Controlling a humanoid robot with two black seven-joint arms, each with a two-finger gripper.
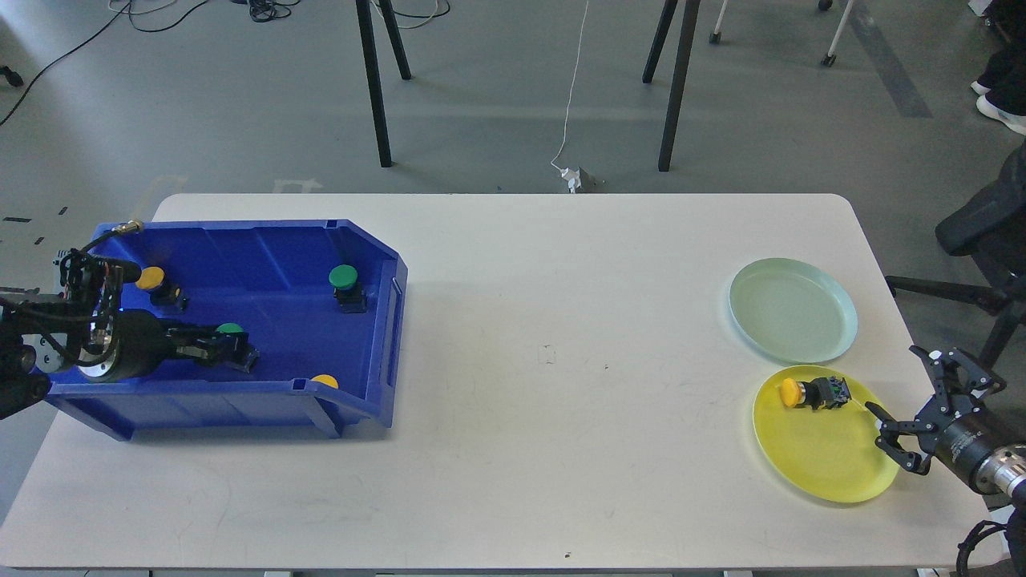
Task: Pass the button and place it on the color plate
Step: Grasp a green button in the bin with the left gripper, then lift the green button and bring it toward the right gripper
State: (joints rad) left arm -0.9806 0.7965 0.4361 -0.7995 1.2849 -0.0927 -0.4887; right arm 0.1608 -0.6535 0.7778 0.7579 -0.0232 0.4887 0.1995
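A yellow button (809,393) lies on its side on the yellow plate (826,457) at the right. My right gripper (922,405) is open and empty, just right of that plate's edge and apart from the button. My left gripper (228,351) reaches into the blue bin (240,401) at the left. Its dark fingers look closed around a green button (231,329) near the bin's front wall. The bin also holds a yellow button (150,278) at the back left, a second green button (343,278) at the back right and another yellow button (325,381) at the front.
A pale green plate (793,312) lies behind the yellow plate. The white table (545,353) is bare between the bin and the plates. Chair and stand legs are on the floor beyond the table's far edge.
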